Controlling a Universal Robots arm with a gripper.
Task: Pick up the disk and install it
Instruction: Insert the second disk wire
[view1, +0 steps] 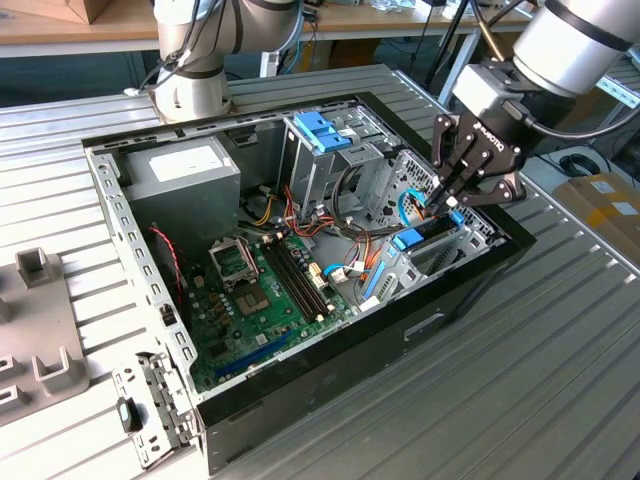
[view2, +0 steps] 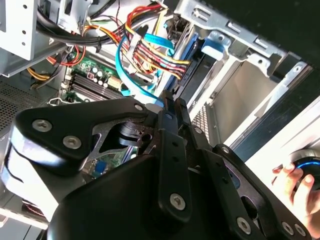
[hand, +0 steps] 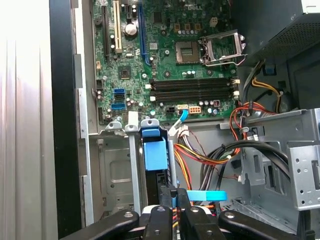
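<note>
A: Exterior view. Gripper (view1: 447, 203) was down over the drive cage (view1: 440, 245) at the case's (view1: 300, 385) end on the exterior view's right, fingers (view1: 443, 185) pinched on the top edge of the disk (view1: 428, 232), which stood edge-up in the bay, partly seated by my guess.

B: Risk?

A: If it sat tilted, pushing could jam the blue carrier on the rails or snag the cables (view1: 352, 262) beside it.

B: Second wrist view?

A: Gripper body (view2: 165, 165) blocked most of it; the disk's blue tab (view2: 216, 46) peeked by the cage. A person's hand (view2: 289, 181) sat at the frame edge on a knob.

B: First wrist view?

A: Disk (hand: 154, 154) in the bay slot below the motherboard (hand: 165, 55); its lower end was hidden by the fingers (hand: 170, 202), so seating depth was unreadable.
</note>
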